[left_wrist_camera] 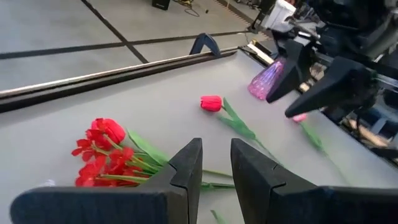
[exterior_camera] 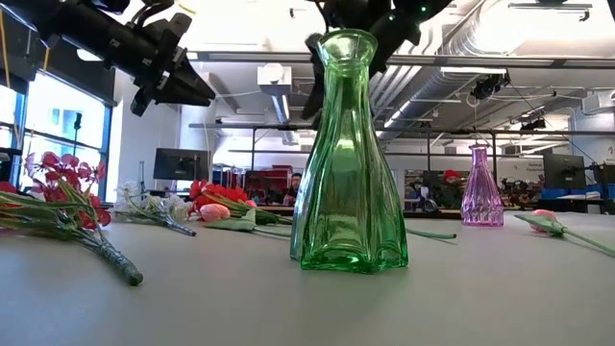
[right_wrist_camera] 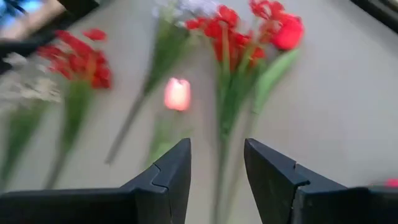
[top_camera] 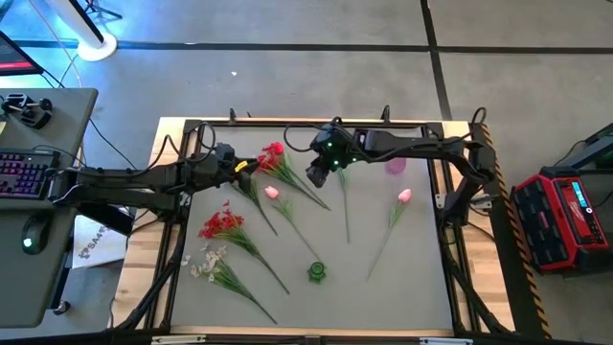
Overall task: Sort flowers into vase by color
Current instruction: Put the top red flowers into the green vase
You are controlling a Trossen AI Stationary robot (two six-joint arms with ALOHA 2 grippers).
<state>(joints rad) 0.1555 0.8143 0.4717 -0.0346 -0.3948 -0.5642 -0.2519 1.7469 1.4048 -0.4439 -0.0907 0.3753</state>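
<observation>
Flowers lie flat on the grey mat. They are a red cluster (top_camera: 273, 153), a pink bud (top_camera: 272, 192), a second red cluster (top_camera: 222, 222), a white spray (top_camera: 209, 261), and a pink bud (top_camera: 404, 196) toward the right. A red bud (left_wrist_camera: 211, 102) also lies there on its long stem (top_camera: 346, 211). The green vase (top_camera: 317, 273) stands upright near the front and the pink vase (top_camera: 396, 166) at the far right. My left gripper (top_camera: 251, 165) hovers open beside the far red cluster. My right gripper (top_camera: 316, 177) hangs open above the mat, right of that cluster, with nothing between its fingers.
A raised black frame (top_camera: 287, 123) borders the mat. A keyboard and mouse desk (top_camera: 38, 172) stands off the left edge, and a red case (top_camera: 565, 216) off the right. Bare mat lies between the green vase and the right pink bud.
</observation>
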